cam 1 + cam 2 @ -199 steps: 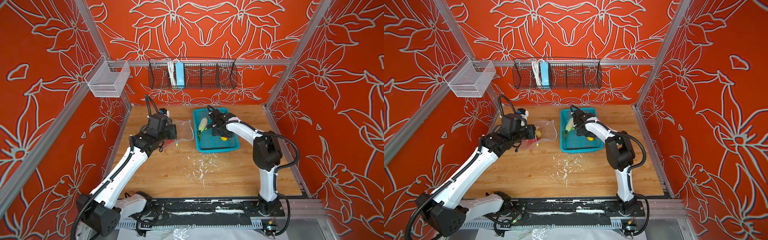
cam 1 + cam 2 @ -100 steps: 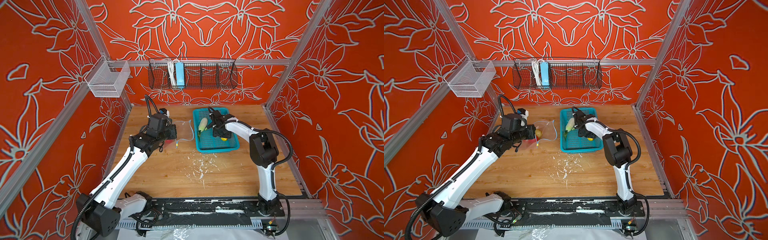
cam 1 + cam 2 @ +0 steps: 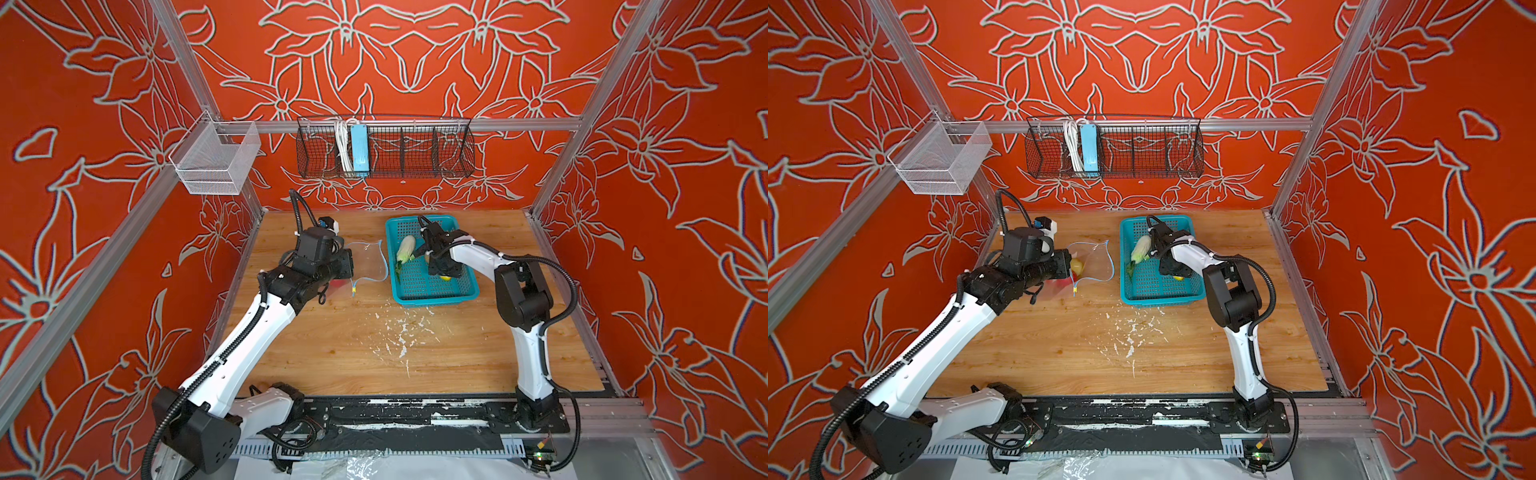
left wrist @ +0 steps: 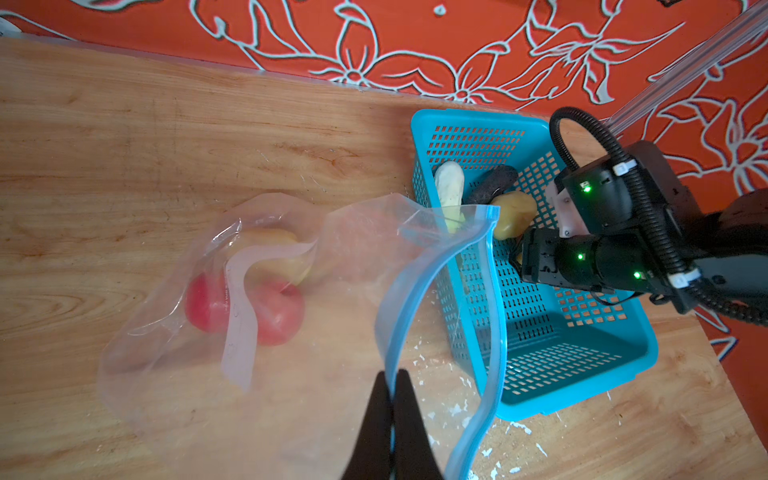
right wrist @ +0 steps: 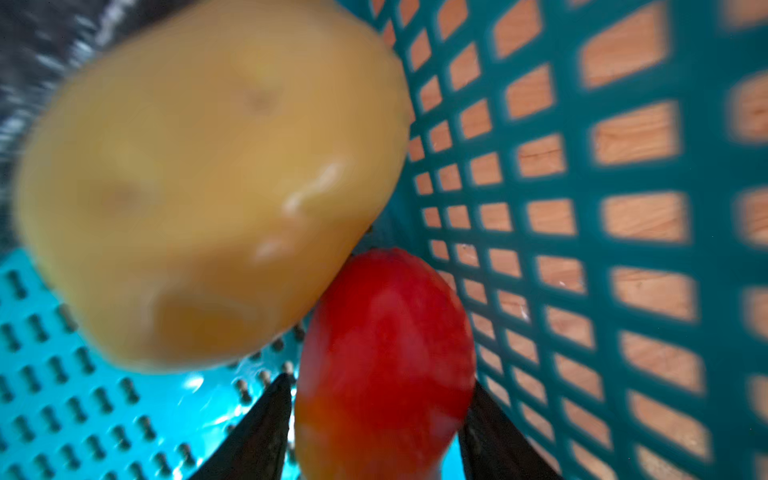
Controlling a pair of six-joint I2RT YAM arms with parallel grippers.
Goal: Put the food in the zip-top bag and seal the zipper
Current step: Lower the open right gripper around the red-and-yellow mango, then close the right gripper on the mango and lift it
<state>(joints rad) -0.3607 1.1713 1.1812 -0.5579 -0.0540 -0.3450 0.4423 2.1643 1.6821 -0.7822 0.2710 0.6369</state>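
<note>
At left of centre in both top views, the left tool [image 4: 392,374] is clenched on the zipper [image 4: 419,291] strip. It holds up one lip of the zip-top bag [image 3: 365,262], so the mouth gapes toward the right. Two tomatoes [image 4: 276,313] and a potato [image 4: 270,245] lie inside. Just to the right stands the basket [image 3: 432,300], where the right tool [image 5: 380,384] straddles the red-yellow fruit [image 5: 382,332], whose long axis runs along the jaws. Whether they grip it I cannot tell. The bag lies leftward of the fruit, over the basket wall; the right arm is nearer.
</note>
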